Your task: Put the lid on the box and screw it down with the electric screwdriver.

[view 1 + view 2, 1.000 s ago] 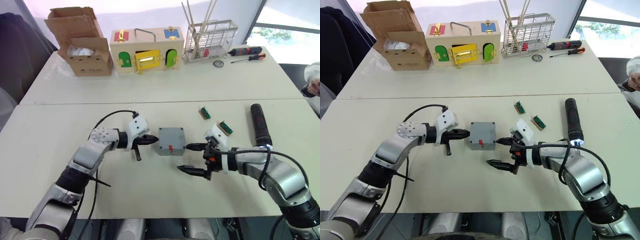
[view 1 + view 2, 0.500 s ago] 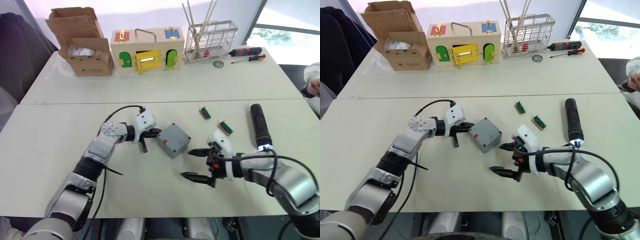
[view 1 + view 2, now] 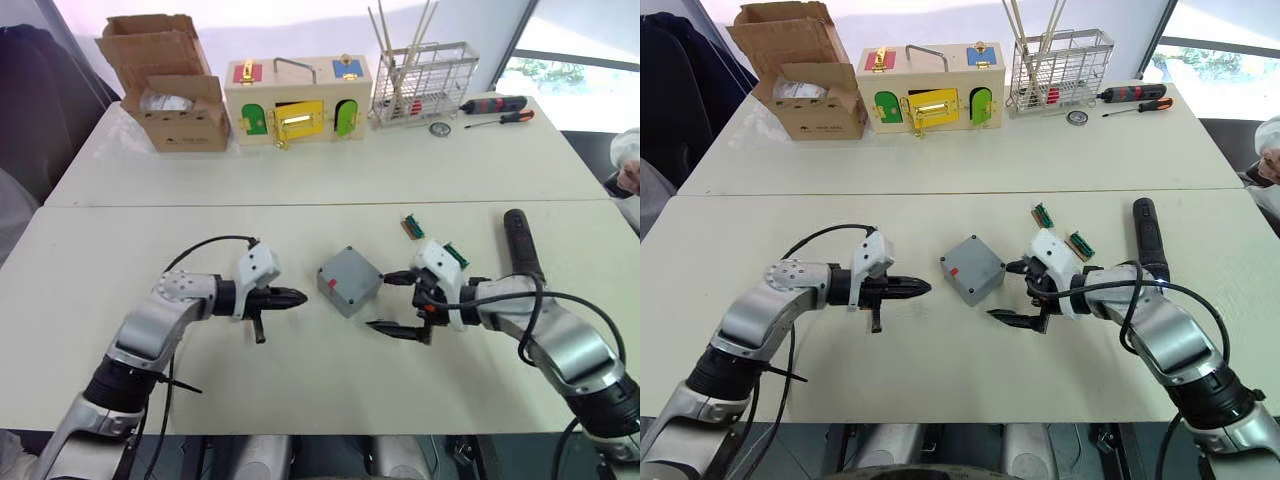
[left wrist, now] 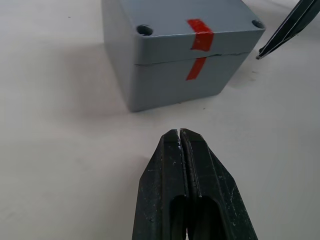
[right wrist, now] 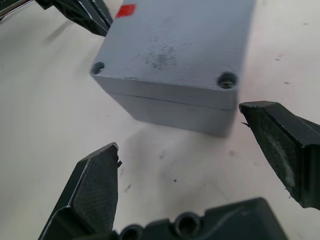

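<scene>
I can read no words, numbers or brand names on anything in front of me. The one mark I can make out is a plain red strip of tape with nothing written on it, running from the lid (image 4: 190, 22) down over the seam onto the side of the box (image 4: 170, 82). The cardboard box (image 3: 175, 100) at the back of the far table has a faint dark print on its front, too small for me to read.

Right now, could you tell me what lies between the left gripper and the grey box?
Nothing but bare table: the left wrist view shows a clear strip between the shut fingers of the left gripper and the box.
</scene>
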`<state>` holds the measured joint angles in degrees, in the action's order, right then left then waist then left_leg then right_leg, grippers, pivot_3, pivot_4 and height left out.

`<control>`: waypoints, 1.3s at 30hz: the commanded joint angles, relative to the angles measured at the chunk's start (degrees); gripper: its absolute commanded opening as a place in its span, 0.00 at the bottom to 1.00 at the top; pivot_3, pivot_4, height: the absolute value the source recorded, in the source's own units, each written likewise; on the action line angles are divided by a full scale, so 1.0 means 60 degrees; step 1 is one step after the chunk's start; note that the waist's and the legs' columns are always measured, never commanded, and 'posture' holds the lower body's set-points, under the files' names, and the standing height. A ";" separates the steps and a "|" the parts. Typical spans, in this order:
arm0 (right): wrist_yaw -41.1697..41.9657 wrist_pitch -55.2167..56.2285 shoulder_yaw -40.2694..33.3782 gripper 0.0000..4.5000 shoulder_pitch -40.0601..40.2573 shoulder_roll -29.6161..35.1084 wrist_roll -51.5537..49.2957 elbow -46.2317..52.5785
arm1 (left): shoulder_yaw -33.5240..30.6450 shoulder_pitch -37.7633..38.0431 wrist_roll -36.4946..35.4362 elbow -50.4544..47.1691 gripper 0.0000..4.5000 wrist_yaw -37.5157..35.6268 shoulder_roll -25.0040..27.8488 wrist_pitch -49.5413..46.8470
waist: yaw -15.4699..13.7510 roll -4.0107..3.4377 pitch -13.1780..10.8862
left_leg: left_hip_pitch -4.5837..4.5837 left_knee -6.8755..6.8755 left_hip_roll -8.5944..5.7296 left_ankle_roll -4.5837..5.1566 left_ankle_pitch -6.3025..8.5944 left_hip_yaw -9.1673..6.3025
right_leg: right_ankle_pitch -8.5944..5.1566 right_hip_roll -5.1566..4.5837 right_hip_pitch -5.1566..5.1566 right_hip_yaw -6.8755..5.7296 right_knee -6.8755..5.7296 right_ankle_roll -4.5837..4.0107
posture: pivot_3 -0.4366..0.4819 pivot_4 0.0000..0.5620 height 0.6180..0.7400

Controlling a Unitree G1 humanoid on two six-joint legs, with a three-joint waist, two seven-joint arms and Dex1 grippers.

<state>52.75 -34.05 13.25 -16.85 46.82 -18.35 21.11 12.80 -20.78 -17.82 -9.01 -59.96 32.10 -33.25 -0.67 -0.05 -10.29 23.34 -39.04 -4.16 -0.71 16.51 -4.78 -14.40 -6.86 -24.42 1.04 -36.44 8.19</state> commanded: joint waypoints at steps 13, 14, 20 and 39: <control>0.0015 -0.0596 -0.0168 0.99 0.0346 -0.0323 -0.0188 0.0935 | 0.0444 -0.1194 0.1074 0.1963 0.00 0.0946 -0.1497 0.1666 | -0.0010 0.0002 0.0002 | 0.0000 -0.0003 -0.0003 -0.0001 -0.0001 -0.0001 | 0.0000 0.0000 -0.0001 -0.0001 -0.0001 0.0000 | 0.48 0.27 0.92; -0.0023 -0.0621 -0.0166 0.99 0.0367 -0.0344 -0.0176 0.0960 | 0.0432 -0.1245 0.1091 0.2050 0.00 0.0942 -0.1516 0.1710 | -0.0009 0.0002 0.0002 | 0.0000 -0.0003 -0.0003 -0.0001 -0.0001 -0.0001 | 0.0000 0.0001 -0.0001 -0.0002 -0.0001 0.0000 | 0.48 0.27 0.92; -0.0186 -0.0670 -0.0186 0.99 0.0403 -0.0448 -0.0088 0.0920 | 0.0445 -0.1242 0.1059 0.2065 0.00 0.0721 -0.1441 0.1701 | -0.0004 0.0002 0.0002 | 0.0000 -0.0003 -0.0003 -0.0001 -0.0001 -0.0001 | 0.0000 0.0001 -0.0002 -0.0001 -0.0001 0.0000 | 0.48 0.27 0.92; -0.1795 -0.3646 -0.5394 0.99 0.1014 -0.0160 -0.2281 0.1532 | -0.1694 -0.1234 -0.1532 -0.0625 0.00 -0.0109 0.0409 -0.1028 | -0.0027 0.0005 0.0004 | 0.0004 -0.0002 0.0002 0.0003 0.0002 -0.0008 | 0.0000 0.0000 0.0001 -0.0001 -0.0001 0.0000 | 0.48 0.27 0.92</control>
<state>43.71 -55.50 -16.54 -11.20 46.45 -30.83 29.32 4.59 -26.83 -24.04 -10.06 -60.79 35.02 -38.02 -0.83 -0.02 -10.27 23.36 -39.05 -4.15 -0.69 16.53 -4.82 -14.40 -6.87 -24.41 1.03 -36.45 8.19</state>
